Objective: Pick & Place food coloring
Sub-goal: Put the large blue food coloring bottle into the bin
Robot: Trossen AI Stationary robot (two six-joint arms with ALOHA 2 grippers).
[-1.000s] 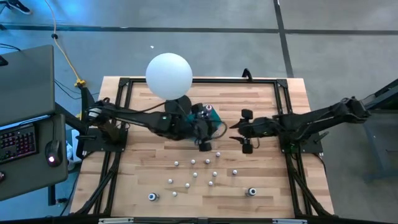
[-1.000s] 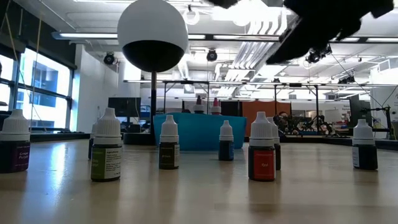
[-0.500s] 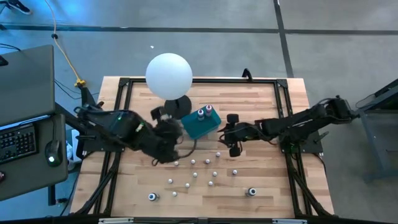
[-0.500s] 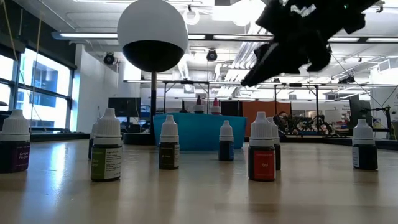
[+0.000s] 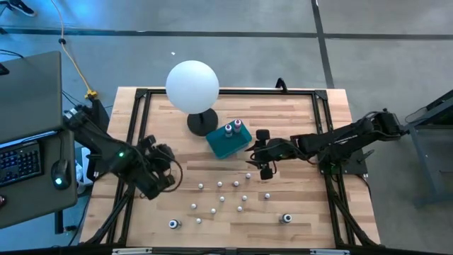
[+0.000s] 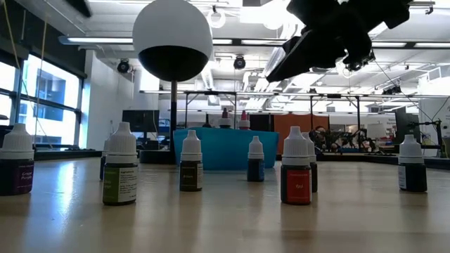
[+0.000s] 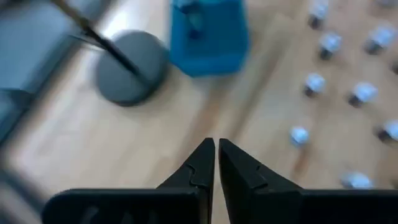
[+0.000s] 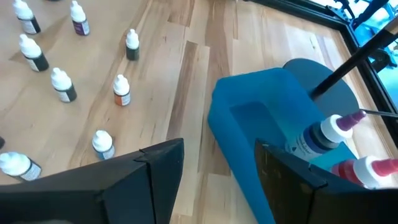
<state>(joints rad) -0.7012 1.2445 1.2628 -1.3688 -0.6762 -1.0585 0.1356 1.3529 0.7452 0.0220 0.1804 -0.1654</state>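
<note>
Food coloring bottles [image 5: 221, 199] are what it all hangs on, and from overhead most of them stand scattered across the lower middle of the wooden table [image 5: 297, 120], each upright, so the long axis points straight at the camera. Two more already stand in the teal tray [image 5: 221, 144] at frame centre, just below the white globe lamp [image 5: 192, 86]. The right gripper [image 5: 259, 154] hovers beside the tray's right edge, directly above the scatter in the picture, so the loose bottles lie toward the bottom of the frame from it. The left gripper [image 5: 161, 173] sits off at centre left, well apart from them. I'd judge the right arm the nearer one for the next pick.

From table height, the bottles [image 6: 296, 177] line up across the middle of the frame with the tray [image 6: 211, 148] behind them. The dark arm hangs at the upper right, above the red-labelled bottle. Labels carry small print, too fine to read apart from 'Red'.

Looking past the left wrist, its fingers [image 7: 200, 163] are pressed together on nothing; tray [image 7: 210, 38] at top centre, bottles [image 7: 314, 83] at upper right.

Looking past the right wrist, its fingers [image 8: 163, 163] stand spread and empty, the tray [image 8: 261, 118] between and beyond them, and the loose bottles [image 8: 121, 90] at upper left. No writing legible from here.
</note>
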